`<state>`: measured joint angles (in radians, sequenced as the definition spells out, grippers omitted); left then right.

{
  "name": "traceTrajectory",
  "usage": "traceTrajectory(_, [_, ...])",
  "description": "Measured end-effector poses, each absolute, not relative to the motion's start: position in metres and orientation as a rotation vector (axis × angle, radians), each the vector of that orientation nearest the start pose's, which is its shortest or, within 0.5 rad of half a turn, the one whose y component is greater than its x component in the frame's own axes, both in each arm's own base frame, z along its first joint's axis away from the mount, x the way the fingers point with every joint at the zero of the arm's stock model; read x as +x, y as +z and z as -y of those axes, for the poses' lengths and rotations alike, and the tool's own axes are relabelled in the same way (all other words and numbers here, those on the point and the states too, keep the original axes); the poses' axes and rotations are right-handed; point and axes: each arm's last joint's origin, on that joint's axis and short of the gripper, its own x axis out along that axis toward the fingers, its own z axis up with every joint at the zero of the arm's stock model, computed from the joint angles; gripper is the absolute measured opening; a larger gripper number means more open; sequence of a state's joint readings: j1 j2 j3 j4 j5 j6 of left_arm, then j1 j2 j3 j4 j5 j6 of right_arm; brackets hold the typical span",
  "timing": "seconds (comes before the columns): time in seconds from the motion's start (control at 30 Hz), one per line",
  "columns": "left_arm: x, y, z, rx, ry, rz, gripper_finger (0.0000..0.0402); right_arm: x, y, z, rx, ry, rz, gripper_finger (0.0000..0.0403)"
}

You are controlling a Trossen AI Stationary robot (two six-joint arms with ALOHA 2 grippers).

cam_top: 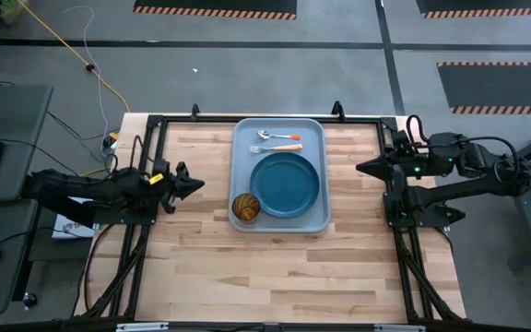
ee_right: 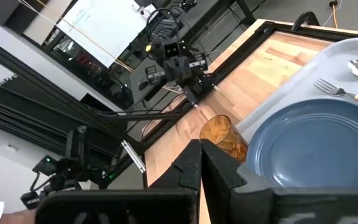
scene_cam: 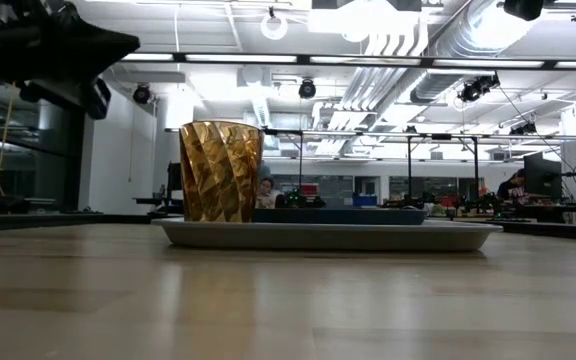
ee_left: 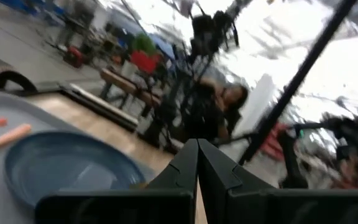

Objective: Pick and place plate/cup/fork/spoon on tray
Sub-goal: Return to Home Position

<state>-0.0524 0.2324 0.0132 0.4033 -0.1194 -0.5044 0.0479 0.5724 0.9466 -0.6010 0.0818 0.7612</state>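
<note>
Four items lie in the tray (cam_top: 243, 138): plate (cam_top: 286, 184) at the middle, cup (cam_top: 245, 207) in the corner toward the left arm, and fork (cam_top: 277, 148) just beside spoon (cam_top: 278, 136). The left hand (cam_top: 200, 183) and right hand (cam_top: 359, 167) hover over opposite counter (cam_top: 275, 267) edges, fingers pressed together.

This is a robotics lab set in a large, open industrial hall. Exposed silver ventilation ducts (scene_cam: 398, 30) run under a bare ceiling above black metal rig frames (scene_cam: 438, 150), and a person (scene_cam: 516, 185) sits at a distant bench. The grey concrete floor (cam_top: 247, 74) carries orange-and-black hazard-striped mats (cam_top: 215, 7) and a loose yellow cable (cam_top: 72, 51). A pale wooden butcher-block table (cam_top: 275, 267) bears a dark left robot arm (cam_top: 90, 189) and a dark right robot arm (cam_top: 473, 159).
</note>
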Motion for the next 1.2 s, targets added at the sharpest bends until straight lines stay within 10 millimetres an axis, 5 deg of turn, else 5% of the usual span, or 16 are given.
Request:
traceTrajectory(0.67, [0.097, 0.17, -0.002, -0.468, 0.099, 0.06, 0.0, 0.098, 0.37, -0.003, 0.769, -0.096, -0.212, 0.0])
traceTrajectory(1.2, [0.103, 0.162, -0.002, -0.182, 0.117, -0.052, 0.0001, 0.103, 0.373, -0.003, 0.585, -0.065, -0.191, 0.0])
